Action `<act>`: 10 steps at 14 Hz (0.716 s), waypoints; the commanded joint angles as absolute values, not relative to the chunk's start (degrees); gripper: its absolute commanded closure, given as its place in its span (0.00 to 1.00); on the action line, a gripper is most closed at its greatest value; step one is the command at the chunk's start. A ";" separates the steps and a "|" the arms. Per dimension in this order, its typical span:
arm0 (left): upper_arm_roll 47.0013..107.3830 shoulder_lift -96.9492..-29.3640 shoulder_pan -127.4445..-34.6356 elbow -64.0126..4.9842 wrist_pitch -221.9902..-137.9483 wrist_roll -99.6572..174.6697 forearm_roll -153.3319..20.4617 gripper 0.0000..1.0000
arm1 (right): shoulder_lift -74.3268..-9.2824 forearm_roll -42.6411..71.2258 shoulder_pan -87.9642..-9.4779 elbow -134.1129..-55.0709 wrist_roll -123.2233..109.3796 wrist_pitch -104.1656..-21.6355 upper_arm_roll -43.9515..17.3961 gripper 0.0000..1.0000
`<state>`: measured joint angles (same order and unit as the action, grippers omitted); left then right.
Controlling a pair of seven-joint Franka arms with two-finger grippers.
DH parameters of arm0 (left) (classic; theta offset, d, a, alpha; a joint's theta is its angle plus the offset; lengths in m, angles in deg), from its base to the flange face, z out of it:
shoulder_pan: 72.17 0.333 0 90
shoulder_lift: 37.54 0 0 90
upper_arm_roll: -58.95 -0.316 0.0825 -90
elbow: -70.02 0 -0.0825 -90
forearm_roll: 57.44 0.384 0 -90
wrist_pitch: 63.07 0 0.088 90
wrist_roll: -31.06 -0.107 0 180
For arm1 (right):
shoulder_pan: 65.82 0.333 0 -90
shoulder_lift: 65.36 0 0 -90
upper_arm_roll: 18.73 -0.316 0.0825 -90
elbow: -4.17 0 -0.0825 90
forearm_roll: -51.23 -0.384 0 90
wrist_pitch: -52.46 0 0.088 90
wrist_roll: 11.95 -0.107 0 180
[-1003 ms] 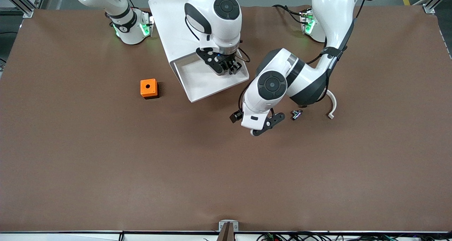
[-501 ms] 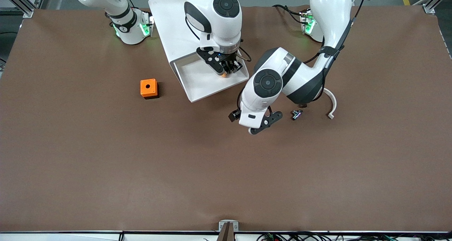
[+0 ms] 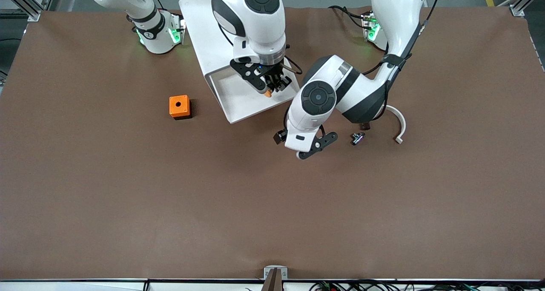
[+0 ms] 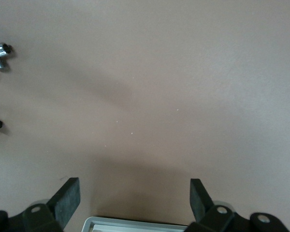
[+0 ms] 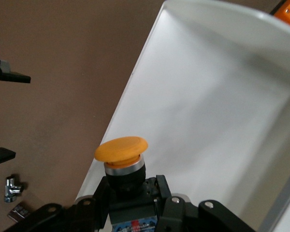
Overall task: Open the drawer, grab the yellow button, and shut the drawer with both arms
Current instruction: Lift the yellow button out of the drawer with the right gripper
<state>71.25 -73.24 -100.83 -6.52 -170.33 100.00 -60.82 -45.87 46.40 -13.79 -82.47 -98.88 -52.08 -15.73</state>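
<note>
The right hand (image 3: 272, 85) grips the button (image 5: 122, 151) by its dark body, orange cap clear of the fingers, above the pulled-out drawer (image 3: 238, 103) of the white cabinet (image 3: 204, 22). The left hand (image 4: 134, 195) hangs with its fingers spread over bare worktop (image 3: 127, 197), near the drawer's corner toward the left arm's end.

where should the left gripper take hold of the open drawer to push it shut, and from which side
Best bet is the drawer's front lip, the edge nearest the front camera, approached from the table in front of it. The tray sticks out of the cabinet that way, so pushing there slides it in. The left gripper hangs open over bare table nearby. The right gripper, holding the button over the tray, should clear first.
</note>
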 commanded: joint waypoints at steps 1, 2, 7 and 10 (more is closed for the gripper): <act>71.26 -70.58 -101.43 -9.78 -171.00 99.79 -59.55 0.00 | -50.84 45.69 -18.95 -82.49 -86.62 -45.30 -16.09 1.00; 71.26 -70.58 -101.69 -9.96 -171.09 99.79 -59.55 0.00 | -52.33 45.69 -21.32 -82.49 -82.31 -43.19 -16.09 1.00; 72.92 -70.49 -101.70 -11.27 -171.18 99.61 -59.64 0.00 | -55.95 46.65 -38.71 -83.19 -59.55 -38.95 -15.92 1.00; 75.29 -69.88 -101.70 -12.85 -171.09 99.70 -60.17 0.00 | -55.16 50.96 -50.58 -86.26 -45.13 -43.06 -16.00 1.00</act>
